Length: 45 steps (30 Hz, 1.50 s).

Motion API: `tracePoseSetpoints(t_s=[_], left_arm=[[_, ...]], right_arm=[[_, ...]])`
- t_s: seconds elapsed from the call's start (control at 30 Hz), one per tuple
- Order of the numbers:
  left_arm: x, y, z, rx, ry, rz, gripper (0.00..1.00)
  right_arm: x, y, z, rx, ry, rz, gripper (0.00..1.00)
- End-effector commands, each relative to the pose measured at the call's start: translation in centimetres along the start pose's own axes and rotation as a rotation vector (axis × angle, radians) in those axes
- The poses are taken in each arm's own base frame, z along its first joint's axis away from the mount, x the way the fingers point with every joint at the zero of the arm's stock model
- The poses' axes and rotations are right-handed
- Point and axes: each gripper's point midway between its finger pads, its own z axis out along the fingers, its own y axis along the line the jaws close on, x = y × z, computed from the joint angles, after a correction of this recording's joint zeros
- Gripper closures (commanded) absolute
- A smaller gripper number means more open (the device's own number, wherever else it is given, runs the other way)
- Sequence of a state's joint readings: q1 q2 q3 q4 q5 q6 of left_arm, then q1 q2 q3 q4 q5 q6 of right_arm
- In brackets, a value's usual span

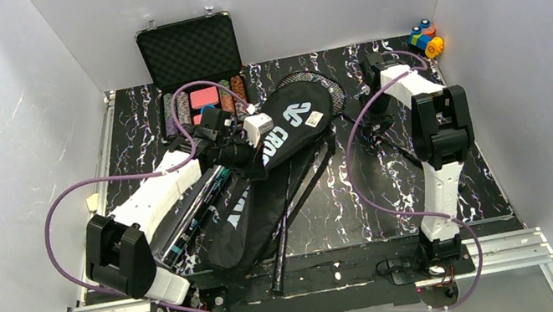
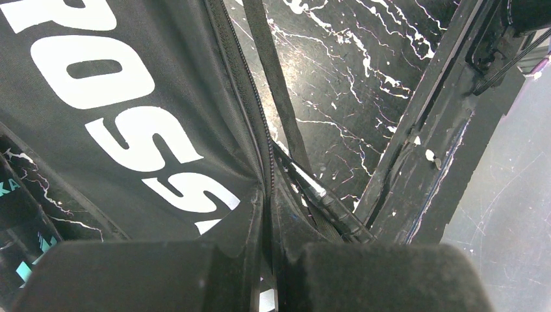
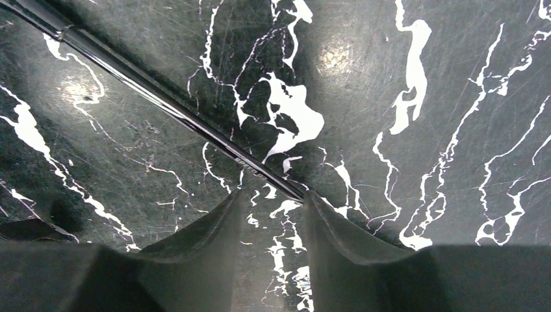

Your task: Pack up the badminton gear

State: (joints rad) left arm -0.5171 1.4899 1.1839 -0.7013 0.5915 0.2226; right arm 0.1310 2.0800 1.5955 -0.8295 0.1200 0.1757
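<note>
Left gripper (image 2: pixel 268 260) clamped shut on the zipper edge of the bag (image 1: pixel 297 119), which lies mid-frame in my top view. Right gripper (image 3: pixel 273 221) half open; racket (image 3: pixel 175 110) shaft runs upper left from its fingertips.

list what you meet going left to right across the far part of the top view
open poker chip case → head of the crossway bag → right arm → toy blocks
</note>
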Motion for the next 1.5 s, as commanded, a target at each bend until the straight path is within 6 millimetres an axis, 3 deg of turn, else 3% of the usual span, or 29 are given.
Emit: tracePoseSetpoints(t_s=[0.0, 0.07, 0.2, 0.53, 0.97, 1.13, 1.33, 1.47], left_arm=[[-1.4, -0.9, -1.7, 0.003, -0.060, 0.023, 1.00], [-1.5, -0.9, -1.7, 0.003, -0.061, 0.022, 1.00], [-1.6, -0.9, -1.8, 0.002, -0.065, 0.027, 1.00], [-1.9, -1.0, -2.3, 0.004, -0.080, 0.030, 1.00], [-3.5, -1.7, -3.7, 0.000, -0.132, 0.042, 1.00], [-3.8, -2.0, -4.3, -0.002, -0.143, 0.051, 1.00], [-3.7, -2.1, -4.6, -0.008, -0.146, 0.052, 1.00], [-3.8, -2.1, -4.7, -0.014, -0.155, 0.055, 1.00]], right_arm=[[0.0, 0.3, 0.9, -0.019, 0.032, 0.006, 0.57], [0.0, 0.3, 0.9, -0.018, 0.033, 0.007, 0.62], [0.2, 0.7, 0.7, -0.038, 0.039, 0.006, 0.64], [1.4, 1.1, 0.8, 0.010, 0.083, -0.042, 0.55], [4.2, 0.9, 0.5, 0.110, 0.194, -0.054, 0.57], [5.1, 0.4, 0.3, 0.175, 0.201, -0.110, 0.46], [5.2, 1.3, 0.2, 0.119, 0.175, -0.088, 0.43], [5.0, 1.9, 0.0, 0.061, 0.163, -0.045, 0.53]])
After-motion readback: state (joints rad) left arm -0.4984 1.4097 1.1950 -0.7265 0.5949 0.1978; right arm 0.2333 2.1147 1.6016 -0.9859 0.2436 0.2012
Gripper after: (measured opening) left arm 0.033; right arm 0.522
